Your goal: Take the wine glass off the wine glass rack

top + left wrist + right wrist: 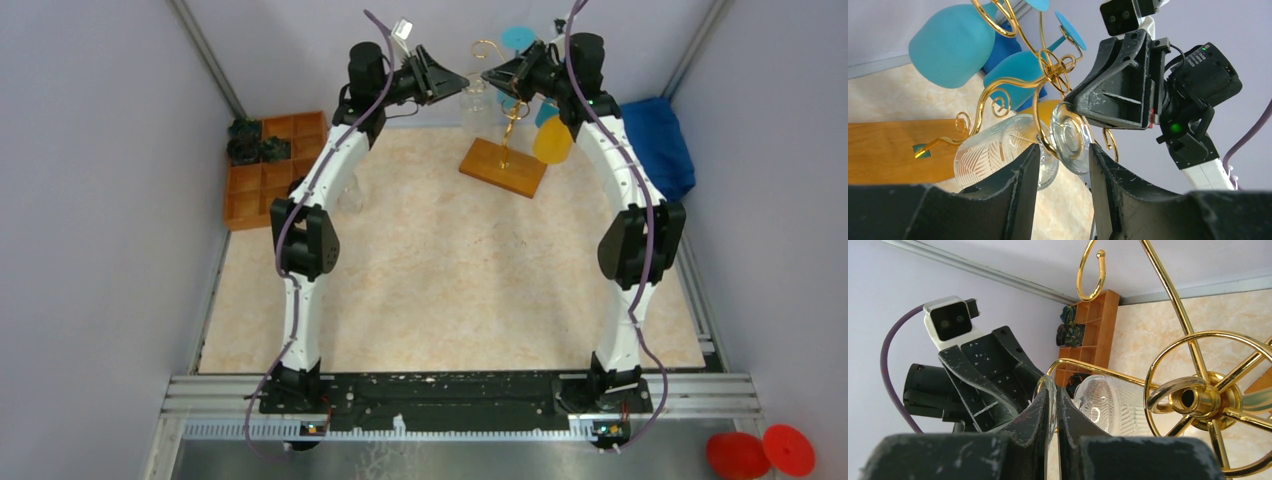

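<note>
The gold wire wine glass rack [511, 118] stands on its wooden base [503, 167] at the back of the table. A clear patterned wine glass [993, 150] hangs on one curled arm, with its round foot [1070, 137] on the outer side of the wire. My left gripper [1064, 150] is open, one finger on each side of the foot and stem, near but not pinching. My right gripper [1054, 400] is shut on the rim of that foot [1048, 385]; the glass bowl [1118, 405] lies just beyond it. The two grippers [440, 80] [500, 75] face each other across the glass.
Two blue glasses [950, 45] and an orange one [553, 140] also hang on the rack. An orange compartmented tray [270, 170] lies at the back left, a blue cloth [660, 140] at the back right. Red discs [760, 452] sit outside the table, near right.
</note>
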Tool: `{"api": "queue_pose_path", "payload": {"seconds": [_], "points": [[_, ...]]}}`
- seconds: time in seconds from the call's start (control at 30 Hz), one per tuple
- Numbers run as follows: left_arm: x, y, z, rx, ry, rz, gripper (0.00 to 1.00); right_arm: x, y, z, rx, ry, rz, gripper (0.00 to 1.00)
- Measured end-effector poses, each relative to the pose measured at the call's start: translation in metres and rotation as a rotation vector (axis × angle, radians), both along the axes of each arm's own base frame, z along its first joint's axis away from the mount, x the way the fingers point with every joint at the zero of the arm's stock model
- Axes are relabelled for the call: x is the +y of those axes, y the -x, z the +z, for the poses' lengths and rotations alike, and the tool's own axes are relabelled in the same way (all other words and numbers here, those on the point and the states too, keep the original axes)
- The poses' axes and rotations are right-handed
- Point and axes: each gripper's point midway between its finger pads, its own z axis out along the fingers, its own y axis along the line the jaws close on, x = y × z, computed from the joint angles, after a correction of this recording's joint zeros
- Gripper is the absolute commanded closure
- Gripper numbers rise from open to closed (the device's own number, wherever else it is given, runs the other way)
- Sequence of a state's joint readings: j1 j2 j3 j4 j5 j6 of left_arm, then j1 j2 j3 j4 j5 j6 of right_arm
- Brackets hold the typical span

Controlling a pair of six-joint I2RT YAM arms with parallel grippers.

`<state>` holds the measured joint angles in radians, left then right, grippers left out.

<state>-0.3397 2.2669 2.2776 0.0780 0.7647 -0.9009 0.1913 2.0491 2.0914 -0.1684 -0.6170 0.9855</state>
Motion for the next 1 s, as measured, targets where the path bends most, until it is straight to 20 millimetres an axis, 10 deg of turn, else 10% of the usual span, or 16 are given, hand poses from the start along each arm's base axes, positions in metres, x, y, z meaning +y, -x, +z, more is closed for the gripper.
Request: {"api": "queue_pose_path", "payload": {"seconds": [0.27,0.5,1.0], "points": [[-0.002,-0.004,-0.008,0.036,0.008,0.001,0.62,0.001,0.002,0.000,-0.010,0.010,0.016,1.00],[-0.002,-0.004,-0.005,0.076,0.030,-0.001,0.94,0.000,0.005,0.001,-0.010,0.012,0.031,0.99],[0.000,-0.010,-0.004,0.156,0.057,0.002,0.94,0.001,0.012,-0.002,-0.005,0.027,0.089,0.84]]}}
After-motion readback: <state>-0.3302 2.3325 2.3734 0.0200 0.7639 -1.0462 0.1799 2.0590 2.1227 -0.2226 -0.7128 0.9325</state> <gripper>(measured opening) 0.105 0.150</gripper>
